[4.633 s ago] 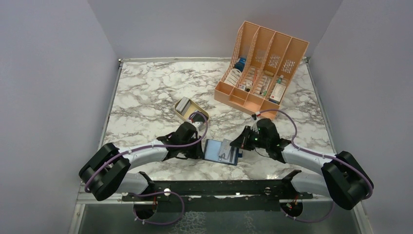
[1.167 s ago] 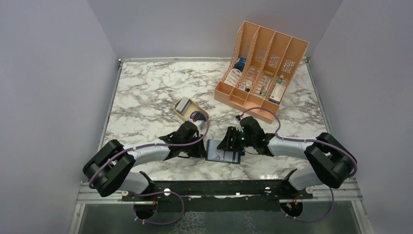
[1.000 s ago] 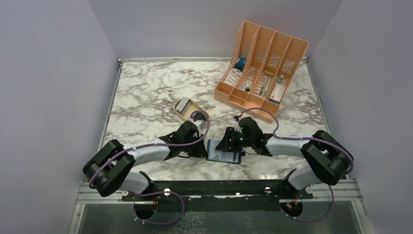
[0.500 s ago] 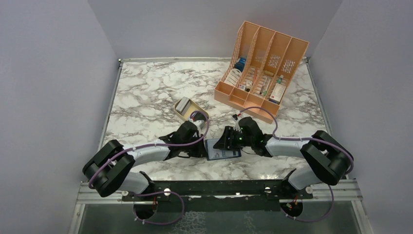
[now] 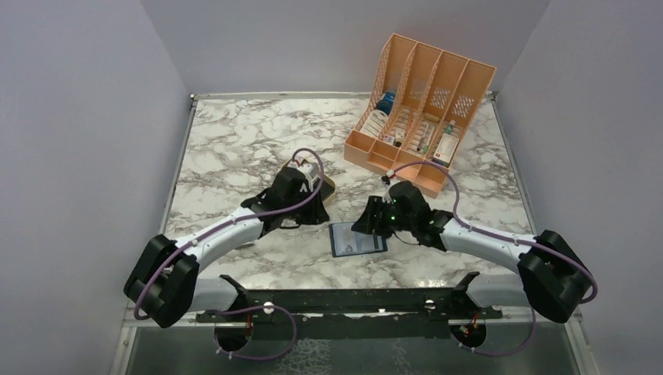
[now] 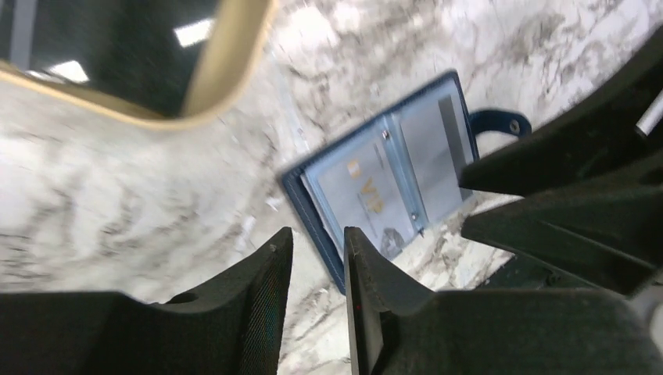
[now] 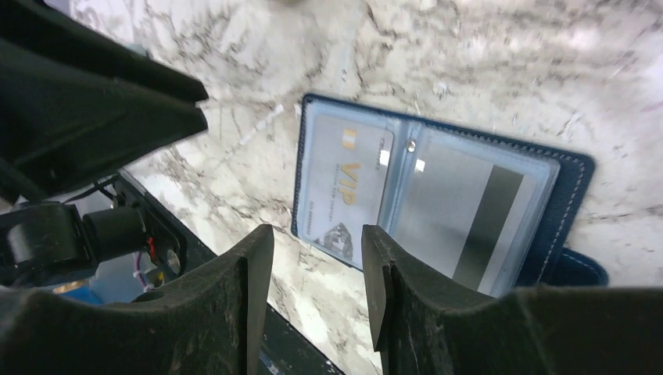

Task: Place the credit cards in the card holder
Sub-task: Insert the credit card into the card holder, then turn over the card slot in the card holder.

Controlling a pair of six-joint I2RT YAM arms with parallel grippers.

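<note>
**Q:** Where is the card holder?

**A:** The small navy-blue wallet-style card holder (image 5: 357, 239) lies open and flat on the grey-veined white marble table (image 5: 234, 141). It is at the centre, toward the near edge. A pale credit card (image 7: 344, 187) printed VIP sits in one clear sleeve, and a grey card (image 7: 477, 211) with a dark stripe fills the other.

**Q:** And the grippers?

**A:** The right gripper (image 7: 317, 242) hovers at the holder's far right corner, fingers apart and empty. The left gripper (image 6: 317, 250) is further left and farther back, by a gold rounded metal tin (image 6: 227, 55). Its fingers are slightly apart with nothing between them. A peach-orange slotted plastic file rack (image 5: 422, 101) stands at the far right.
</note>
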